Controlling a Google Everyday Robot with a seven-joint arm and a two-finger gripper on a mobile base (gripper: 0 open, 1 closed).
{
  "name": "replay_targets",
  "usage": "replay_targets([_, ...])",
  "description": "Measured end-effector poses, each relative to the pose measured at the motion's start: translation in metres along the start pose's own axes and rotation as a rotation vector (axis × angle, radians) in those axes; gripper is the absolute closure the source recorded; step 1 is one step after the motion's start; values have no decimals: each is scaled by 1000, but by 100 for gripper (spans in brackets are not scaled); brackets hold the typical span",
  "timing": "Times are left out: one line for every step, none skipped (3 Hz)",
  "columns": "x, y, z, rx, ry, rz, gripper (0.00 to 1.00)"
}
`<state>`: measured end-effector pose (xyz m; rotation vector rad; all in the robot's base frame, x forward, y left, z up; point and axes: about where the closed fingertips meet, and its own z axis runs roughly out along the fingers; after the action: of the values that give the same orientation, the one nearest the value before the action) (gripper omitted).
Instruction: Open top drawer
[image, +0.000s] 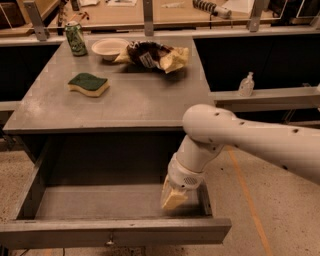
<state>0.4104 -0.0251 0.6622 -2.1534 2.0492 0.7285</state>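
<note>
1. Grey worktop (140, 100), far left to mid: green can (76, 38) upright at the back corner, sponge (89, 84) lying flat nearer the front, white bowl (110, 48) touching a crumpled snack bag (155, 55). All sit well back from the front edge.
2. Below the worktop, the top drawer (70, 234) is pulled far out toward the camera. Its interior is bare and grey, and the knob (110, 242) is just visible at the bottom of the front panel. Judged: task near done, if not done.
3. Gripper (174, 197) is down inside the drawer at the right end, close behind the front panel (it does not appear to be on the knob). It is closed; can't tell whether it touches the panel.
4. Arm (250, 140) comes in from the right, with its elbow just off the worktop's front right corner.
5. Far right: small clear bottle (245, 85) on a ledge, well apart from the action.
6. Risks:
   - More pull could overrun the drawer's travel, so it drops or jams. Cause: it is already so far out.
   - A sideways exit could knock the drawer's rt wall and skew it, or shove it partly shut.
   - A steep lift could bump the elbow into the worktop corner. The jolt could tip the can; the other items sit low, so prob. fine.
</note>
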Motion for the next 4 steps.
replay_targets([2,-7,-32,73,-27,20,100])
replay_targets([12,-5,-78,146,-55,61,100])
replay_targets([16,1,-136,228,-112,76,100])
replay_targets([16,8,-195,342,-186,68,100])
